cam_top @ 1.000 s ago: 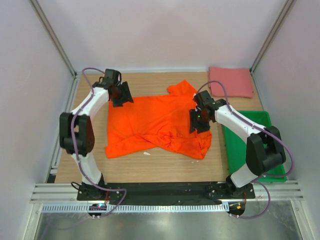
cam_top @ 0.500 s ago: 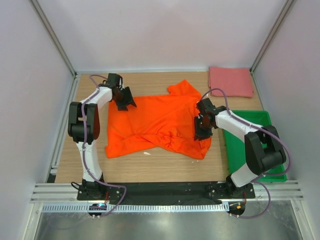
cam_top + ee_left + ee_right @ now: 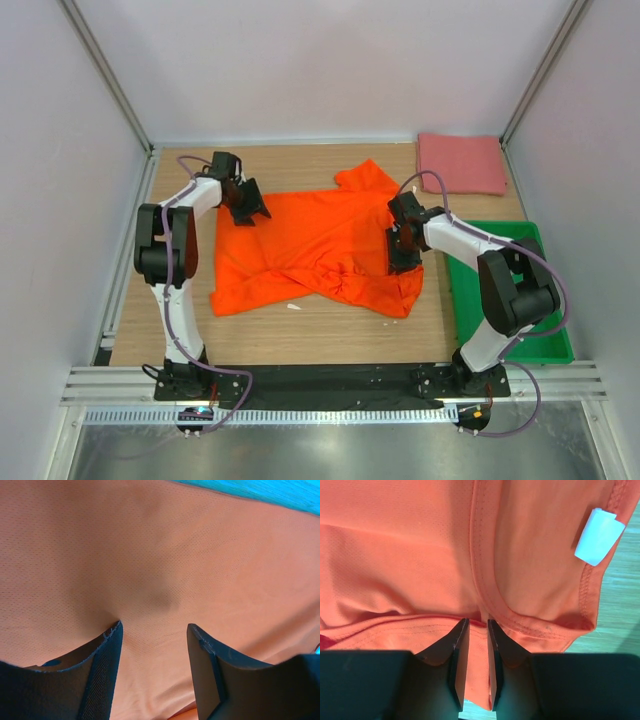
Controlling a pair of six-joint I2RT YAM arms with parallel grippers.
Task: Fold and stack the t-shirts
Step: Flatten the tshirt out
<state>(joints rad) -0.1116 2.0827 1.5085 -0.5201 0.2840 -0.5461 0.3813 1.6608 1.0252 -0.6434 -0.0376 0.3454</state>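
The bright orange t-shirt lies spread and rumpled in the middle of the table, its near part bunched. The dull pink-red t-shirt lies folded at the far right corner. My left gripper is at the orange shirt's far left corner; in the left wrist view it is open, with its jaws apart over the orange cloth. My right gripper is at the shirt's right edge. In the right wrist view it is nearly shut over a fold of orange cloth by a seam.
A green plastic tray stands at the right, under my right arm. A white label is sewn at the shirt's hem. A small white scrap lies on the wood near the shirt's front edge. Walls close in on three sides.
My left gripper has moved down and a little nearer at the shirt's far left corner, with its arm folding in. My right gripper stays at the shirt's right edge, shifted slightly.
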